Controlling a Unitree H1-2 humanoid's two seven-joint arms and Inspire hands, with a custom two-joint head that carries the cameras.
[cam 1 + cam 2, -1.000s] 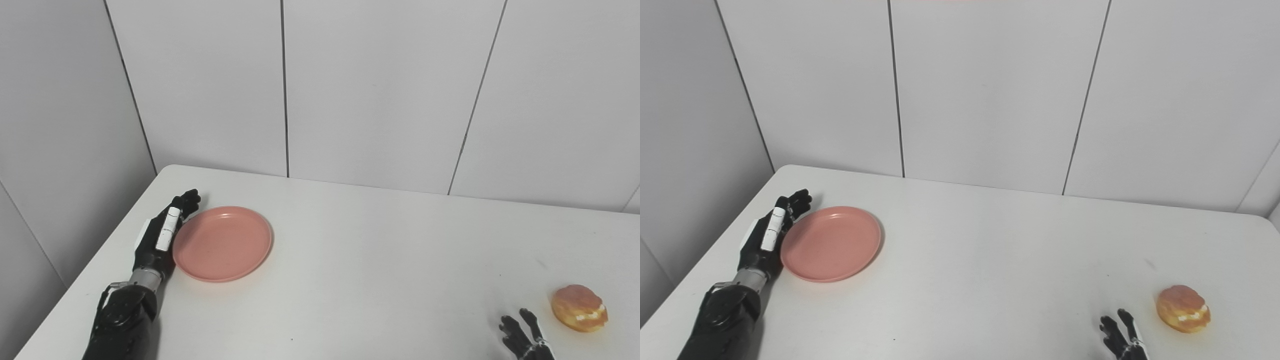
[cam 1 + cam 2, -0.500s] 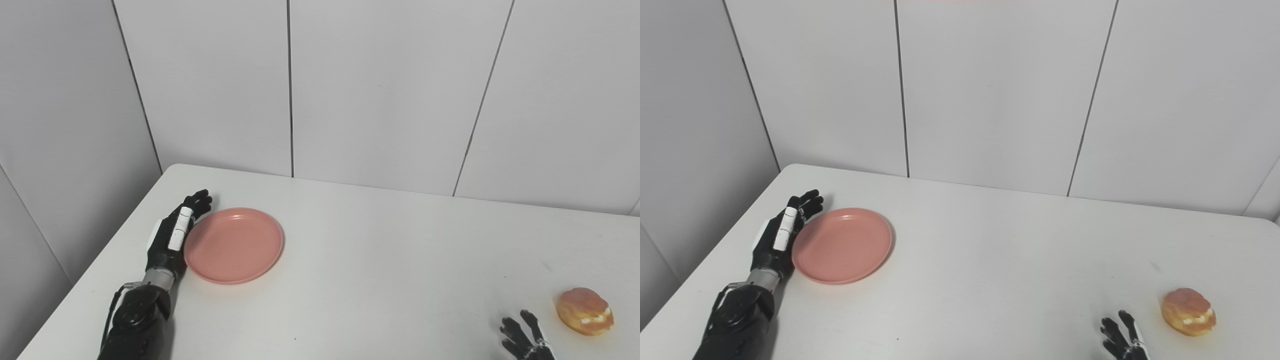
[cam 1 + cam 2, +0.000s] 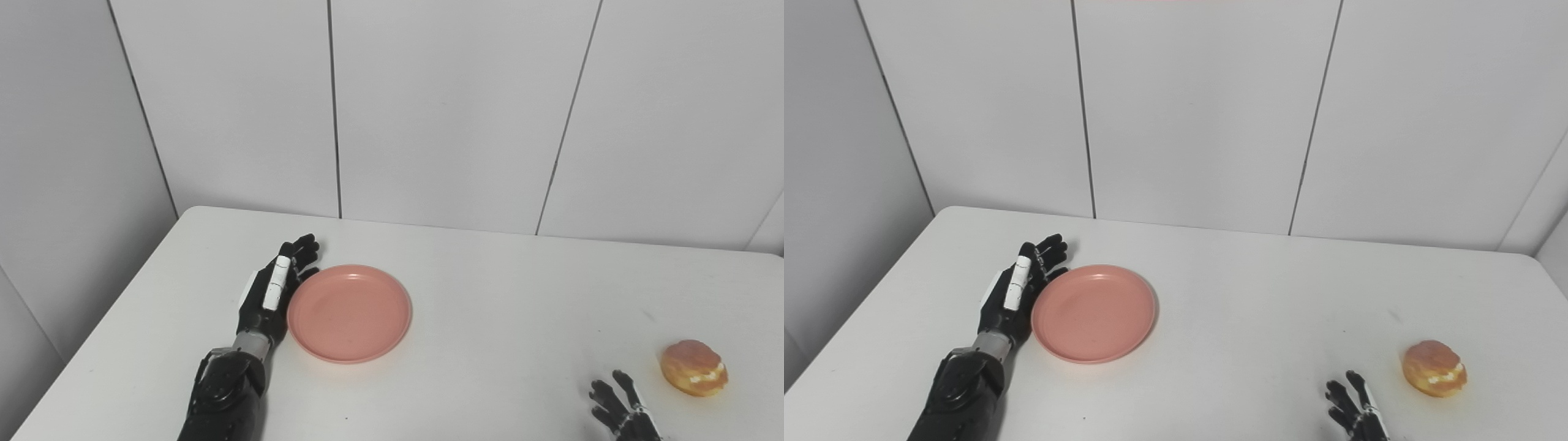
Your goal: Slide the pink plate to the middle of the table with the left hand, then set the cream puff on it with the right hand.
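Note:
The pink plate lies empty on the white table, left of the table's middle. My left hand stands on its edge with straight fingers, its palm against the plate's left rim, holding nothing. The cream puff, golden with white filling, sits near the table's right front. My right hand shows only its spread fingers at the bottom edge, just left of the cream puff and apart from it. The rest of that hand is out of frame.
Grey wall panels stand behind the table's far edge. The table's left edge runs well clear of my left forearm.
My left hand has pushed the plate to the right across the table, away from the left edge. The camera has also shifted. The cream puff and right hand stay put.

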